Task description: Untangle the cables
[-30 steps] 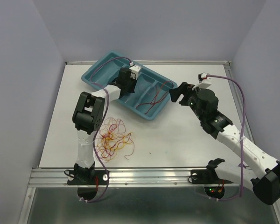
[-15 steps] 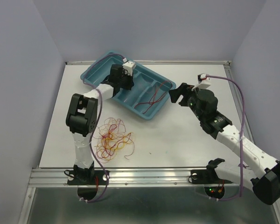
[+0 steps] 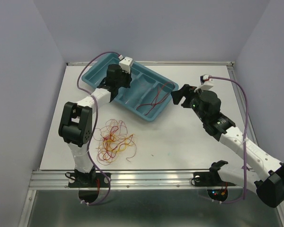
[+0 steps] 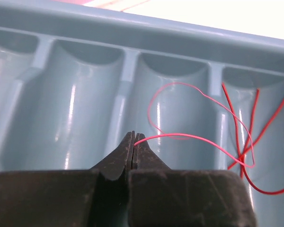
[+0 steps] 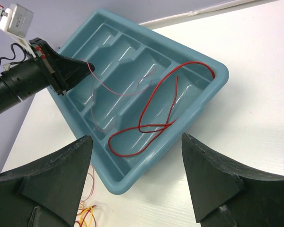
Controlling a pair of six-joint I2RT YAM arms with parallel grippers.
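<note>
Nearest the arm bases, 1 loose heap of cables [image 3: 114, 141] in red, yellow and orange lies on the white table [image 3: 189, 142], just to the right of the left arm's elbow and well apart from both claws. Farther back on the right, the right gripper [image 5: 137, 138] hangs with its 2 fingers spread wide and nothing between them, beside the tray's right-hand corner and looking down into it. Beyond the heap sits 1 teal tray [image 5: 118, 182], set at a slant and divided into long compartments. In its right-hand compartments lies 1 red cable [image 5: 154, 125], looped and crossing over itself. Toward the tray's far left end, the left gripper [image 4: 134, 137] is pressed together on 1 thin, paler red strand [image 4: 189, 136], pinched right at the fingertips. From there the strand curls over the middle compartments and runs toward the red cable.
</note>
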